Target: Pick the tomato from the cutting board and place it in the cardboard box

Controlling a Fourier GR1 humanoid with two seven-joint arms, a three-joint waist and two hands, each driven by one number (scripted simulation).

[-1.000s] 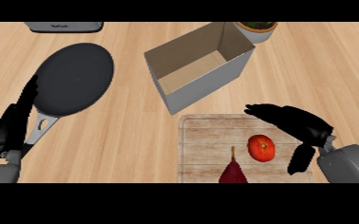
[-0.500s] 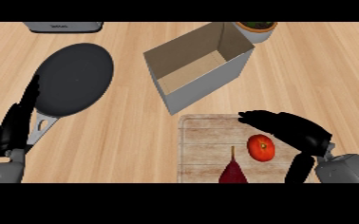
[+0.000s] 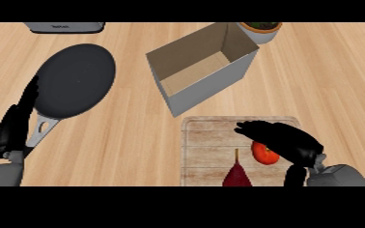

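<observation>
Tomato, small round red (image 3: 264,154), lower right on wooden cutting board (image 3: 206,145): smooth, soft; right hand (image 3: 281,140) fingers spread over it, holding nothing; grasp across widest part.

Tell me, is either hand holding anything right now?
Nothing is held yet. The right hand arches over the tomato on the cutting board, fingers not closed round it. The left hand rests open.
</observation>
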